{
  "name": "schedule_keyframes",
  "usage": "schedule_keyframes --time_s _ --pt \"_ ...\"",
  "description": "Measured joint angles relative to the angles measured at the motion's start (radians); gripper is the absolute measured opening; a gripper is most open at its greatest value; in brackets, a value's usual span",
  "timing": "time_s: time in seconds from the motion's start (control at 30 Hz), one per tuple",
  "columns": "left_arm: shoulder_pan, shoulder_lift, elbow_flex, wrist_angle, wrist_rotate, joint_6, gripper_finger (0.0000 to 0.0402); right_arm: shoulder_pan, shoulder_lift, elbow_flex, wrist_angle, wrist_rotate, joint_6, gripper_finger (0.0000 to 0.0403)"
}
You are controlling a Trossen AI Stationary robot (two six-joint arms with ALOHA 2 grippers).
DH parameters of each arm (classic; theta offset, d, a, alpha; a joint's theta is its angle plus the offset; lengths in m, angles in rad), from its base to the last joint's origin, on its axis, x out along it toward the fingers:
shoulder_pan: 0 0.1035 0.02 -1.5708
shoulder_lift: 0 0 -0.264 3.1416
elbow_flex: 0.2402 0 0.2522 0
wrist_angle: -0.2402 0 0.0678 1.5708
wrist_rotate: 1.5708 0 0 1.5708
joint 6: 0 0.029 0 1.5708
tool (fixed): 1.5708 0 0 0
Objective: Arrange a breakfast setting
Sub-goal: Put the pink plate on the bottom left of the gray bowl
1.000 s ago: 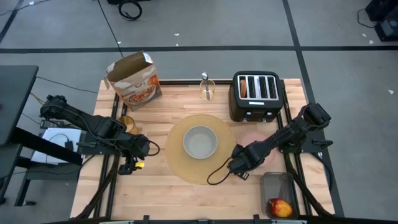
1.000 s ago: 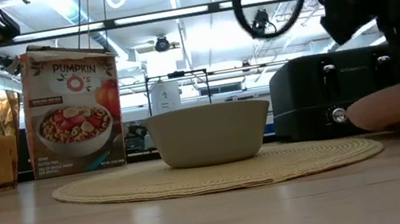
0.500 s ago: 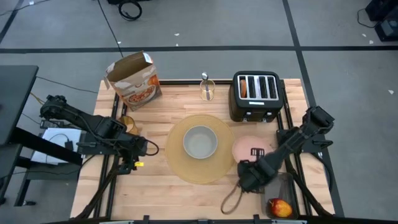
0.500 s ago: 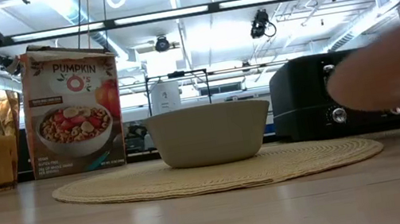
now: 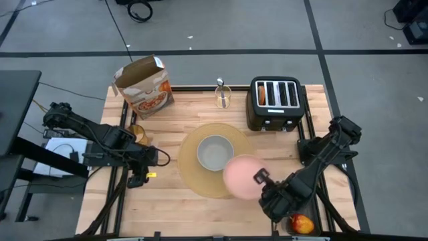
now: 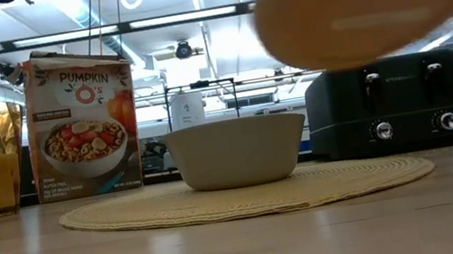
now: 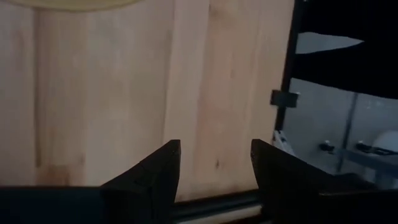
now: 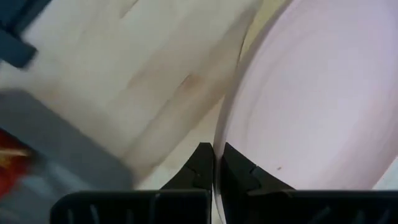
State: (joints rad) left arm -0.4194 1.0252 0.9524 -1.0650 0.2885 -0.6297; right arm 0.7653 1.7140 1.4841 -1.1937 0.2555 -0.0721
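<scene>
With bowl (image 5: 215,152) on placemat (image 5: 191,175), my right gripper (image 8: 213,163) pinches the plate (image 5: 242,177) aloft; left gripper (image 7: 214,163) open, idle; toast, tumbler, spoon, apple remain.

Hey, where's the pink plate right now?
The plate is in the air, gripped at its edge by the right claw. In the high view it overlaps the placemat's lower right edge, beside the bowl.
</scene>
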Motion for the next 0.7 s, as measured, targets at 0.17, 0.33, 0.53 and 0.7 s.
schedule_keyframes --time_s 0.17,0.33,0.53,0.7 --pt "0.0 0.0 0.0 0.027 0.038 -0.065 0.0203 -0.071 0.063 -0.001 0.172 0.037 -0.298 0.0013" --pt "-0.002 -0.008 0.001 0.088 0.051 -0.123 0.0203 -0.141 0.13 -0.003 0.417 0.04 -0.566 0.0013" --pt "-0.013 -0.008 0.001 0.18 0.051 -0.205 0.0203 -0.214 0.233 -0.003 0.718 -0.019 -0.785 0.0013" --pt "-0.054 -0.008 0.001 0.222 0.051 -0.259 0.0203 -0.251 0.316 -0.003 0.923 -0.027 -0.882 0.0013"
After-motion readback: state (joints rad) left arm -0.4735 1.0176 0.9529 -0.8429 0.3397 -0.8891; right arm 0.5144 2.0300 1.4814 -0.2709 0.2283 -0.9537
